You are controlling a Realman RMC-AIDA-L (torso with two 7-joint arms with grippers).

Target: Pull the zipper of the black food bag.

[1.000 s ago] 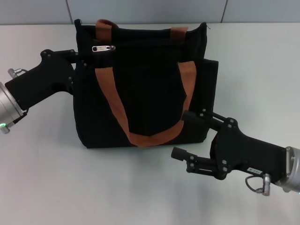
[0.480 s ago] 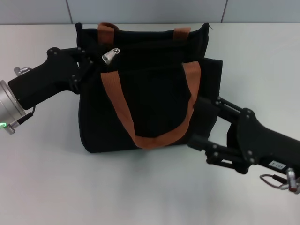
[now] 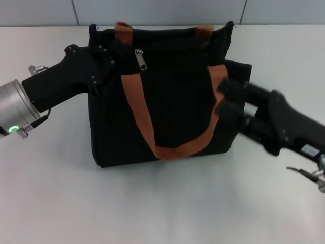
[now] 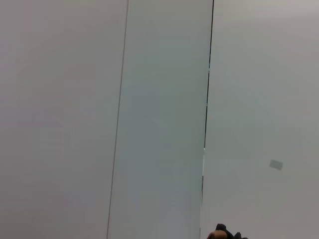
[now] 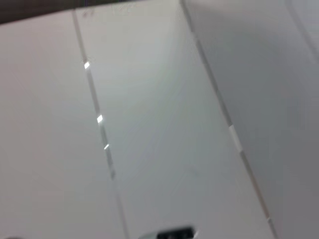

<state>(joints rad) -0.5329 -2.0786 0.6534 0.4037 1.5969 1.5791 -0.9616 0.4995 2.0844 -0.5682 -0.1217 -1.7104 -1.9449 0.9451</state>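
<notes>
Nearest to the camera, I had the bare white tabletop point(image 3: 152, 203) in front of the bag. On it stood the boxy black fabric food bag point(image 3: 167, 96), upright, with one orange-brown webbing handle point(image 3: 139, 117) looped over its front face.

At the bag's right side, the right pincer point(image 3: 228, 104) was moving in front of the fabric wall near the side pocket; its fingers were spread. I judged its role to be reaching for the zipper tab.

Farther back, at the upper left corner of the bag, the left pincer point(image 3: 109, 63) sat against the bag's top edge, just beside the small silver metal zipper pull tab point(image 3: 140, 58), which hung down on the black track near the left side of the handle. I could not tell whether this pincer pinched anything.

Both wrist views showed only pale wall panels.

I judged the step in hand to be the approach to the tab. The next move called for pinching the tab firmly, then drawing it along the track toward the bag's right end while the left arm held the bag steady.
</notes>
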